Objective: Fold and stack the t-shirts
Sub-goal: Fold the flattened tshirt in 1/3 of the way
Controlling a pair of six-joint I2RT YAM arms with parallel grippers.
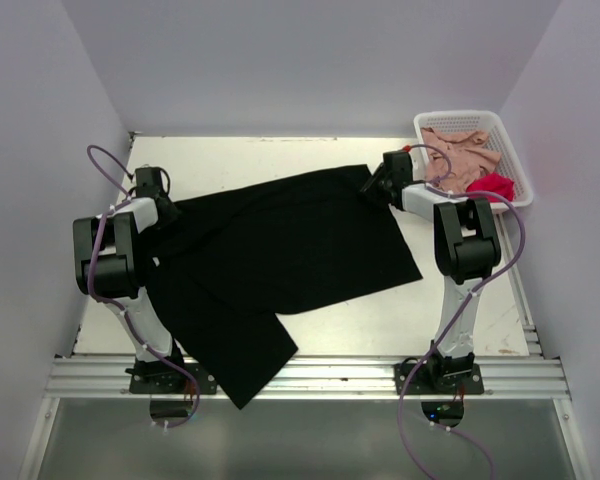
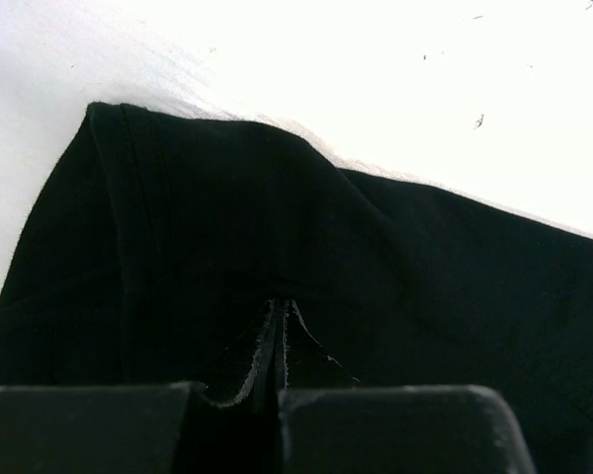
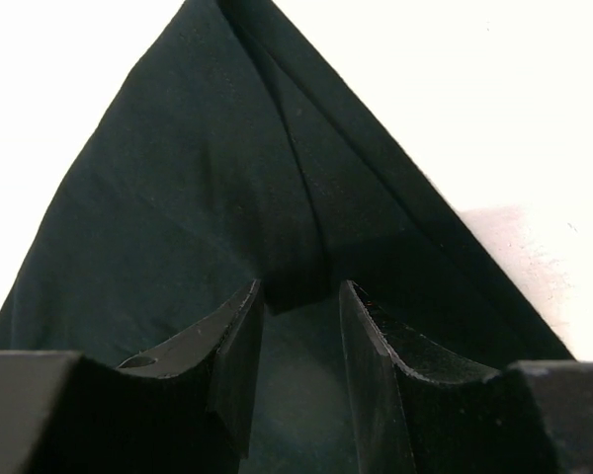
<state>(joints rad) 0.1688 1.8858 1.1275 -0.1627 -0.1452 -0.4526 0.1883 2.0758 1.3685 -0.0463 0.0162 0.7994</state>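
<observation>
Early stage, as I judged it: nothing folded, nothing stacked. The large solid black cloth t-shirt (image 1: 280, 250) lay spread and skewed across the middle of the pale worktop (image 1: 400, 310), with one end hanging over the near edge toward the left corner. The left gripper (image 2: 279, 321) sat at the shirt's left edge near the far-left corner, its fingers pressed together, empty, just over the black cloth. The right gripper (image 3: 296, 296) was at the shirt's corner toward the far edge, right of centre. Its fingers stood apart with a ridge of cloth between the tips, and no firm bite was visible. The dusty pink crumpled shirt (image 1: 460, 155) and the bright red shirt (image 1: 492, 185) lay unfolded in the white plastic lattice basket (image 1: 460, 116) at the far-right corner. Left to do: every fold, all three shirts, and the stack.
</observation>
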